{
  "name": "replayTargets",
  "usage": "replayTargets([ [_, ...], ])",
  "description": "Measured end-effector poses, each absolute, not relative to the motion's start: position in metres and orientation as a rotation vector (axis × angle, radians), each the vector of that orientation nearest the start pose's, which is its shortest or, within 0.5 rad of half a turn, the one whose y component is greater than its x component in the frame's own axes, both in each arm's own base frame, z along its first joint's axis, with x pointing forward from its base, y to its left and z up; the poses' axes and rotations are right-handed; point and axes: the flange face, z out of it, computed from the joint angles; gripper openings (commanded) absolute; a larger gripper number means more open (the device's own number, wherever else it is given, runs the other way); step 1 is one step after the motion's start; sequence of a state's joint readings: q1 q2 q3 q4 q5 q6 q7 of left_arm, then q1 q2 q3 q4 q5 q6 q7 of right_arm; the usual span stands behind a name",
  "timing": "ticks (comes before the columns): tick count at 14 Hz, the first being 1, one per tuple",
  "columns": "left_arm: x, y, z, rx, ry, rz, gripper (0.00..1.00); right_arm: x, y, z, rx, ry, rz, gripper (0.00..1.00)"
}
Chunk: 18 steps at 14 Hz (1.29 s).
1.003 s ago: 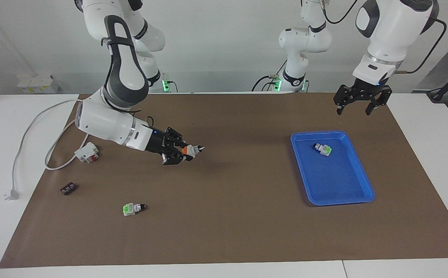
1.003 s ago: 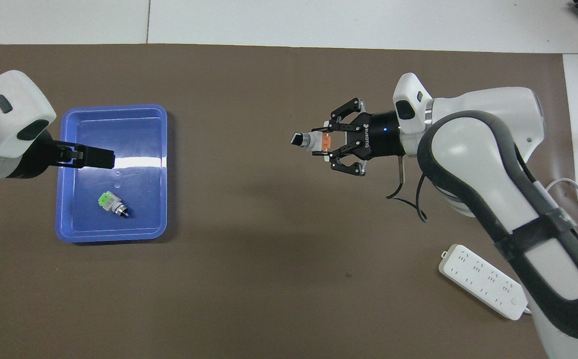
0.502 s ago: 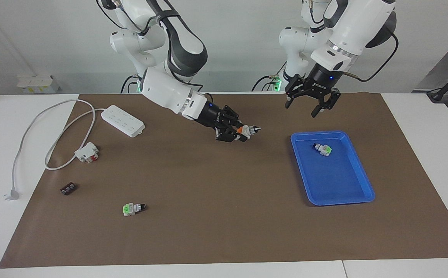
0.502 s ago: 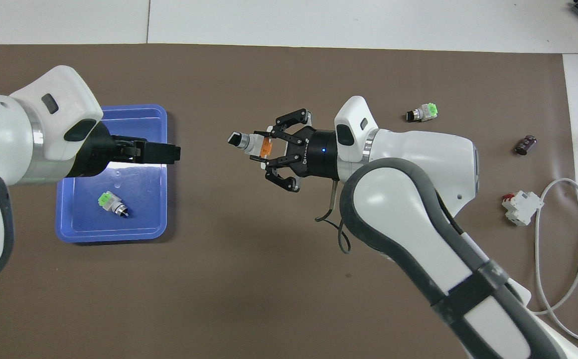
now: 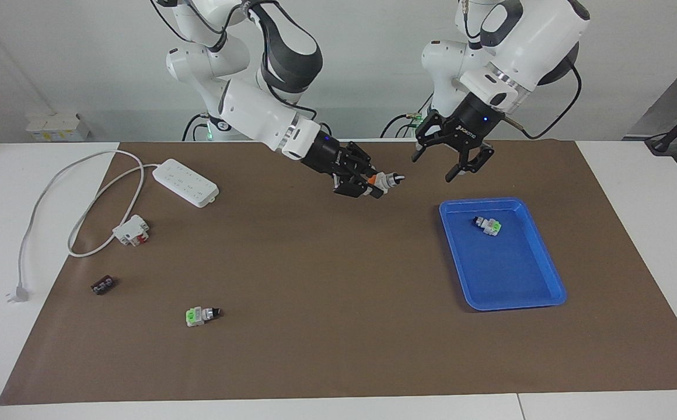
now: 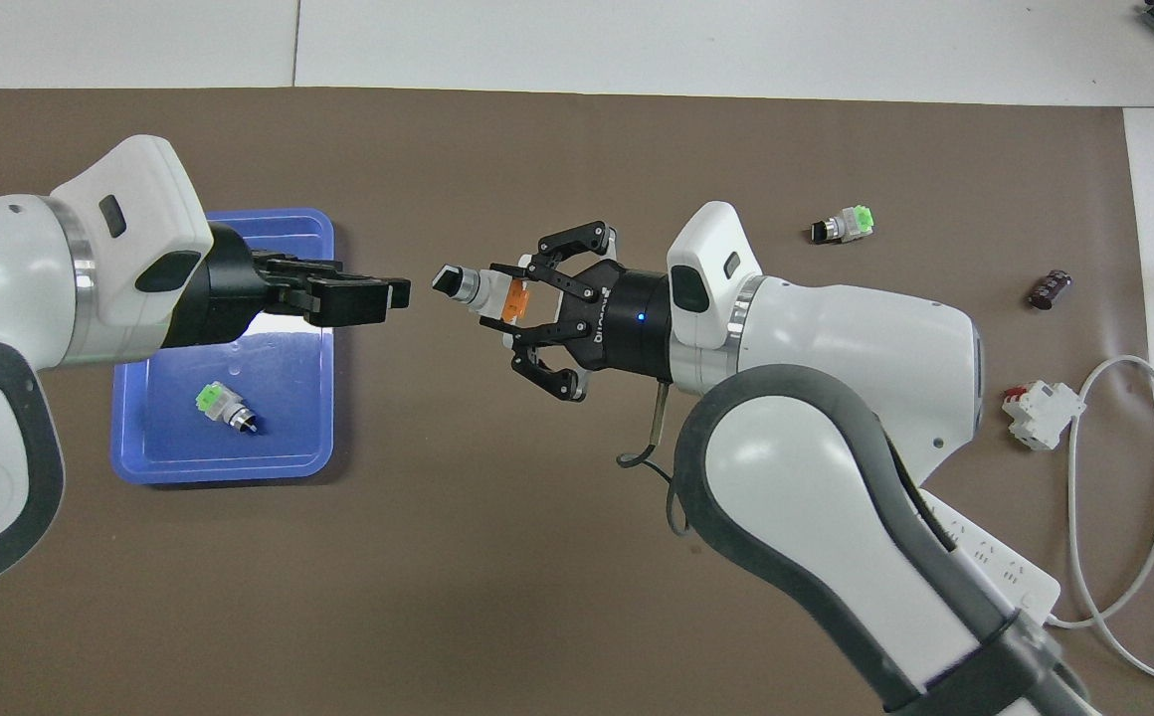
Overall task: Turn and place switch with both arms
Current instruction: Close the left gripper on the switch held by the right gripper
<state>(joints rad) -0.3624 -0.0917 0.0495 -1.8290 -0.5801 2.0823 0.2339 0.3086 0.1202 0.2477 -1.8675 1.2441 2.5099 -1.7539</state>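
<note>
Both end effectors have drawn closer: right end effector grips the orange-ended switch, left end effector spread wide just beside the blue tray.

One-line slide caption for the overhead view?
Right gripper holds the white, orange-ended switch toward the open left gripper, beside the blue plastic tray.

Both arms are glossy white with rounded shells and dark grey panels set into the joints. A silver ring sits at each wrist, just back from a black cylinder that carries the black gripper. The right gripper has skeletal links splayed beside its fingers and a small blue light on the cylinder. The left gripper bears white lettering. Black cables run along the upper links.
</note>
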Motion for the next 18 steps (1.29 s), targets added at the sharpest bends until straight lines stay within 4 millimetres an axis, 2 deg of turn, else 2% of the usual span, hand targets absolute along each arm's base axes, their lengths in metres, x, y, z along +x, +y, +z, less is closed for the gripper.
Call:
replayTargets([
  [3, 0.531, -0.202, 0.614, 2.419, -0.459, 0.437, 0.43, 0.535, 0.322, 0.501, -1.742, -1.528, -1.135, 0.00],
  [5, 0.532, -0.204, 0.613, 2.378, -0.477, 0.441, 0.42, 0.531, 0.321, 0.500, -1.739, -1.531, -1.125, 0.00],
  [10, 0.539, -0.210, 0.595, 2.324, -0.520, 0.423, 0.42, 0.526, 0.315, 0.500, -1.725, -1.538, -1.101, 0.00],
  [18, 0.531, -0.210, 0.586, 2.250, -0.678, 0.348, 0.40, 0.525, 0.308, 0.499, -1.723, -1.549, -1.085, 0.00],
])
